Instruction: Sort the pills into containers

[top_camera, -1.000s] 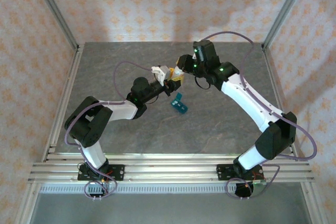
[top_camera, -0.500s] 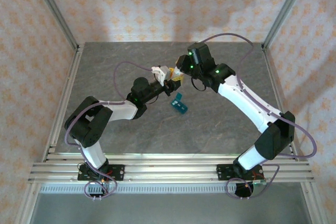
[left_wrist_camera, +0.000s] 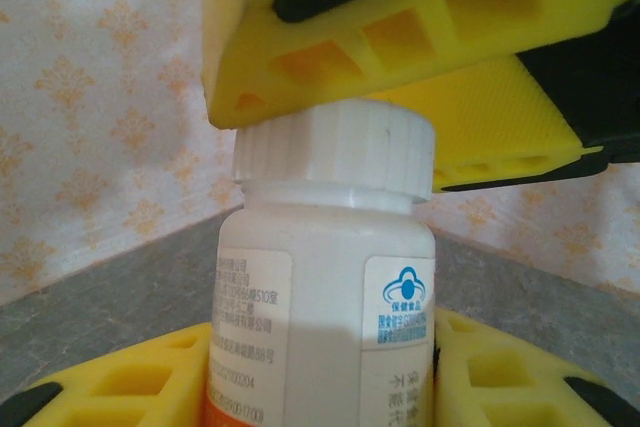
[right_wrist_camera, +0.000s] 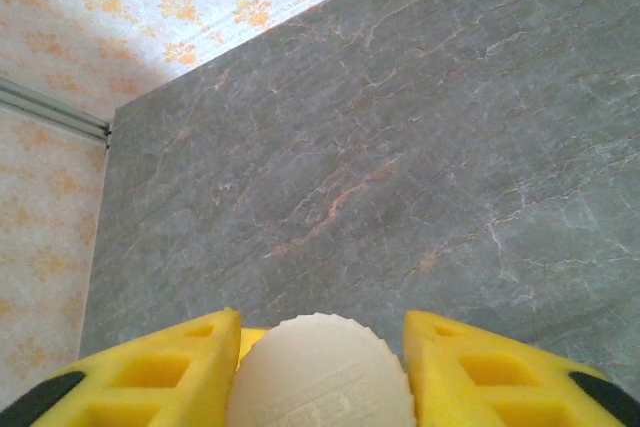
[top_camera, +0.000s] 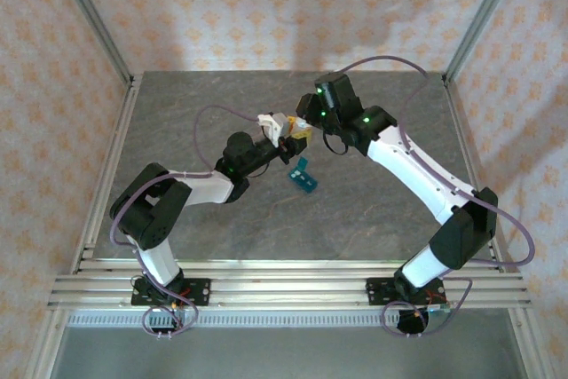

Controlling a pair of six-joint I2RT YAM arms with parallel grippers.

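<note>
**Worktop** (top_camera: 177, 122): grey slab with pale marble veining, bare across most of its surface. Cream walls (top_camera: 266, 6) with an orange floral print stand on the left, far and right sides. Aluminium frame posts (top_camera: 89, 15) rise at the far corners.

**Right arm** (top_camera: 417, 175): white and black, reaching from the near right to the far centre.

**Left arm** (top_camera: 191, 188): same make, folded at the near left, with its wrist pointing right toward the centre.

**White bottle** (left_wrist_camera: 320, 297): cylindrical, with a ribbed cap (right_wrist_camera: 320, 377) and a printed label carrying a blue emblem. The text is too small to read and the base is cut off. It hangs above the worktop where the two arms meet.

**Left gripper** (left_wrist_camera: 310, 392): yellow fingers pinch the bottle's body from both sides.

**Right gripper** (right_wrist_camera: 318, 339): yellow fingers flank the cap closely on both sides. Whether they press on it cannot be told.

**Pill box** (top_camera: 303, 175): small teal strip lying askew on the worktop near the centre. It sits just on the near side of the two grippers, apart from them. Its compartments and lids are too small to make out.
</note>
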